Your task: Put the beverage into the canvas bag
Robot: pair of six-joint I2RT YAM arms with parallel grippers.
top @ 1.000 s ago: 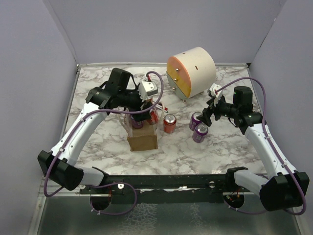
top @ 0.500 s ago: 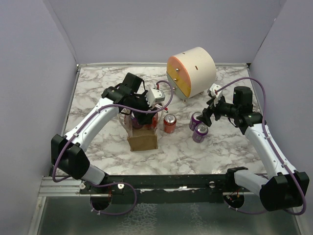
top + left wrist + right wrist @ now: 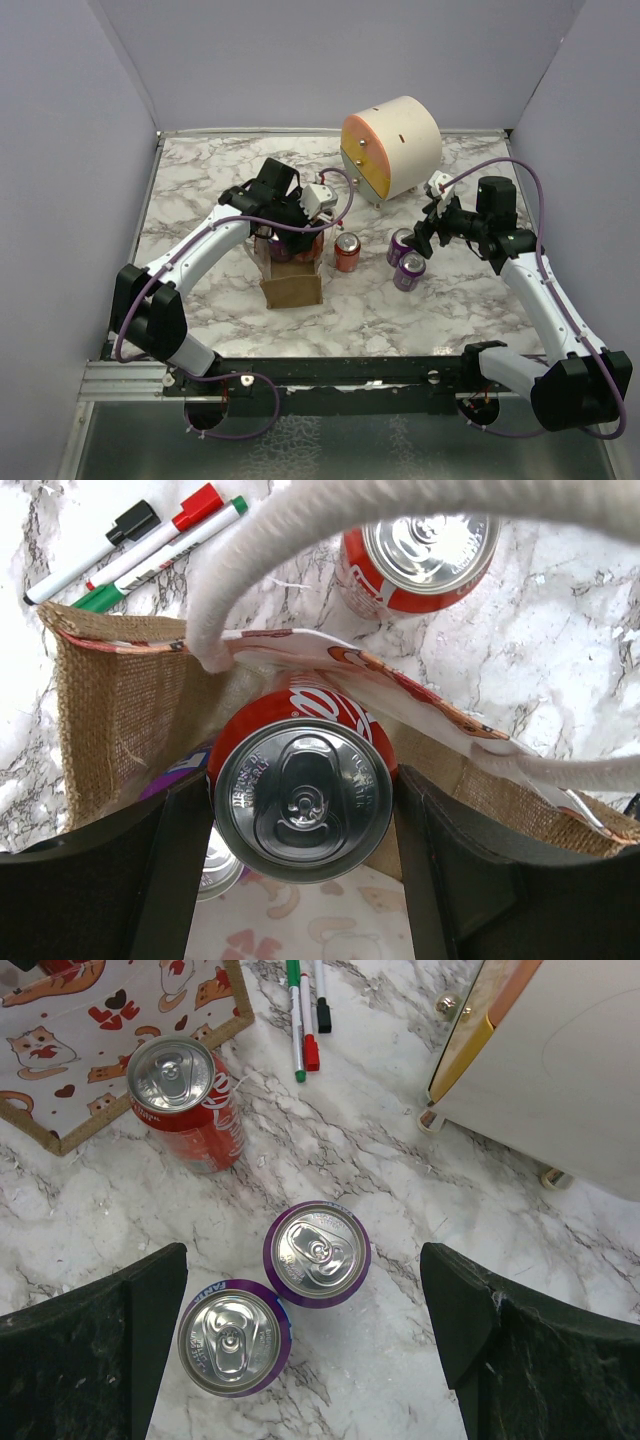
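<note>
The left fingers (image 3: 175, 870) pinch a red can (image 3: 303, 800) from both sides, at 9 and 3 o'clock of its lid in the left wrist view. The can is held at a slant, its long axis pointing down into the mouth of the canvas bag (image 3: 120, 700), whose far rim crosses at 12 o'clock. Another can top (image 3: 215, 868) shows inside at 8 o'clock. I judge the left arm needs only to lower and release. The right fingers (image 3: 90, 1360) are spread wide and hold nothing, above two purple cans (image 3: 317, 1252) on the desk (image 3: 400, 1190).
</note>
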